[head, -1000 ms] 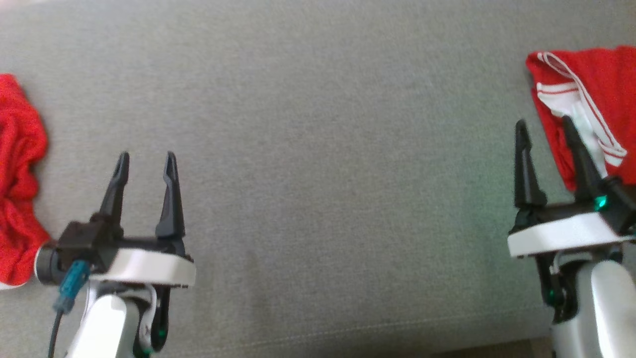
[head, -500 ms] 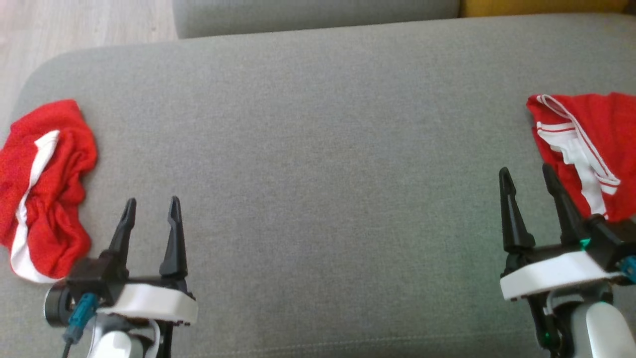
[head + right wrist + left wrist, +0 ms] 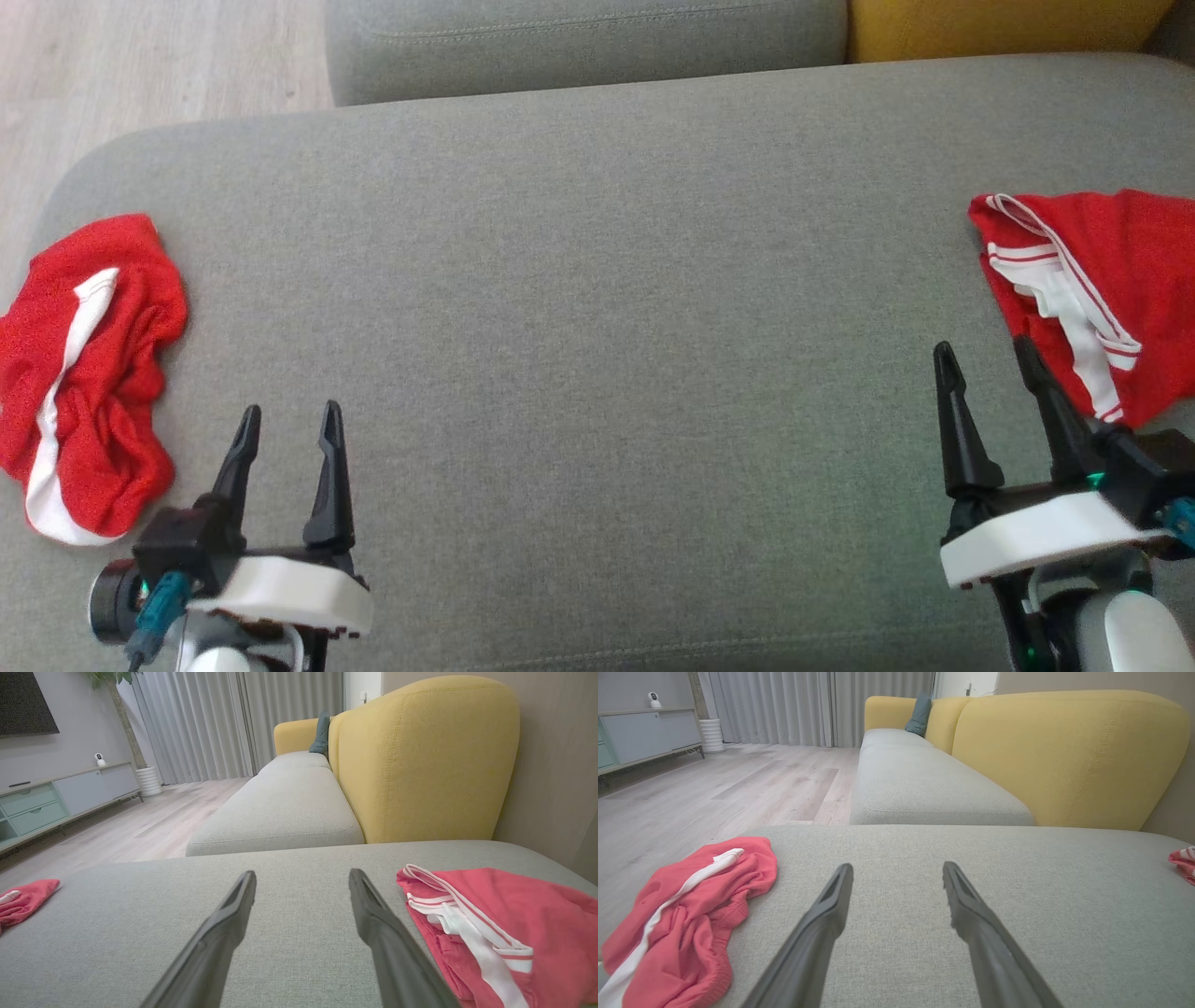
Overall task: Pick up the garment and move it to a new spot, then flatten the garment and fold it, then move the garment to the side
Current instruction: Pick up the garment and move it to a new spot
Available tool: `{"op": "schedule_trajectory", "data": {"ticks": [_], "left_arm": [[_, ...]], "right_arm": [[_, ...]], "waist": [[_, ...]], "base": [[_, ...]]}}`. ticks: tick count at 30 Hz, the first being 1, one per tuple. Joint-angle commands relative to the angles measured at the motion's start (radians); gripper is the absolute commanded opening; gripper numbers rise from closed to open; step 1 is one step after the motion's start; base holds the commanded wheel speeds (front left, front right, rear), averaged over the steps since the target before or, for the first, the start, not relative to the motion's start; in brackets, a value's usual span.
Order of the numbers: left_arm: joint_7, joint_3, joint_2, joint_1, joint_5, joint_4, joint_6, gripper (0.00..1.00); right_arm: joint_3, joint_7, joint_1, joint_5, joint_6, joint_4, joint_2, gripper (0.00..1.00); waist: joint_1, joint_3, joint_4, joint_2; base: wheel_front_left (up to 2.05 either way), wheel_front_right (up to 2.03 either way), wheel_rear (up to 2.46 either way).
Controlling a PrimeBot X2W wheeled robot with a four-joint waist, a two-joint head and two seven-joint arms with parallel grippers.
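Both pincers released, jaws spread wide, nothing between them. The left pincer (image 3: 290, 411) hangs low over the grey woven-fabric sofa cushion (image 3: 597, 308), just beside the crumpled red fabric garment with a white stripe (image 3: 93, 373), which lies bunched at the cushion's left end close to the rounded edge. The right pincer (image 3: 983, 345) hangs near the flatter red fabric garment with thin white stripes (image 3: 1111, 271) at the far right end; one of its fingers overlaps that cloth in the head view, contact not determinable. The middle of the cushion between them is bare. Judgement: the crumpled piece is the likelier one to work, and no grasp is started. Risk 1: two like garments, one by each pincer, so the wrong one may be taken. Risk 2: the bunched cloth is layered, so a pinch on a top fold could lift one layer and leave the rest dragging, or catch the waistband so it hangs twisted and resists flattening. Risk 3: it sits close to the edge above the pale wooden floor (image 3: 140, 65), and a sideways nudge on approach could push it off. Risk 4: fingertips driven too deep may snag the cushion weave.
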Motion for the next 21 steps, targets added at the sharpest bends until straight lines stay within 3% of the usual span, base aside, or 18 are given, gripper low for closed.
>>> {"op": "schedule_trajectory", "data": {"ticks": [1,21], "left_arm": [[0.0,0.03,0.02,-0.025,-0.01,-0.032,0.009,1.0],[0.006,0.014,0.027,-0.027,-0.015,-0.03,0.015,1.0]], "right_arm": [[0.022,0.0,-0.013,0.006,-0.001,-0.042,-0.003,1.0],[0.009,0.0,-0.005,0.011,-0.001,-0.048,-0.003,1.0]], "waist": [[0.0001,-0.003,-0.001,-0.0001],[0.0001,-0.011,0.006,-0.0001]], "base": [[0.0,0.0,0.0],[0.0,0.0,0.0]]}}
